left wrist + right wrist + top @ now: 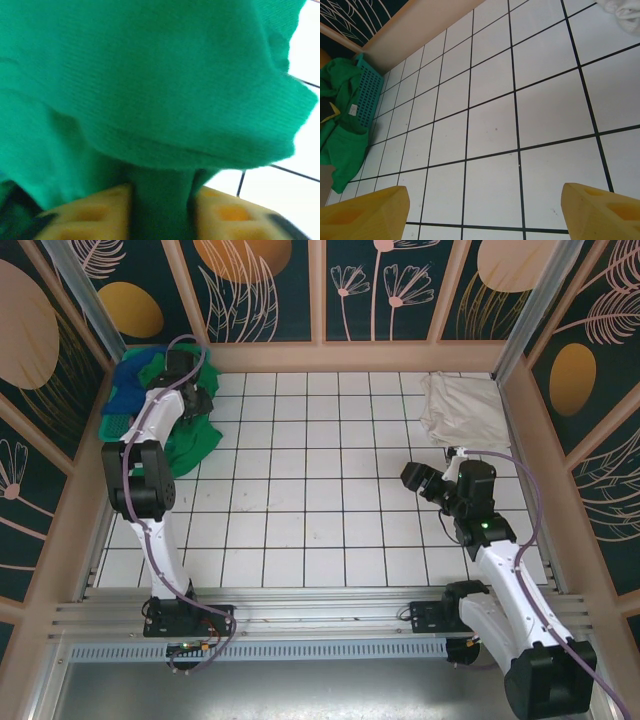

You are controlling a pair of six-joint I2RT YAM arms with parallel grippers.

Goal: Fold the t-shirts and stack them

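The left tool (162, 212) is clenching the green t-shirt (150, 75) beside the teal basket (367, 92); the right tool (482, 215) is hovering released, well apart from that basket

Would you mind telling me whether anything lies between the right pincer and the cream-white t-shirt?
Nothing visible does; bare white tiles lie between the open right pincer and the cream-white t-shirt, crumpled in the far right corner.

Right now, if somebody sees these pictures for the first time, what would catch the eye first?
A bright green cloth t-shirt spills from the far left corner, a fold of it pinched in the left hand. A crumpled cream-white cloth t-shirt lies in the far right corner; the right hand hangs open over the white tiles.
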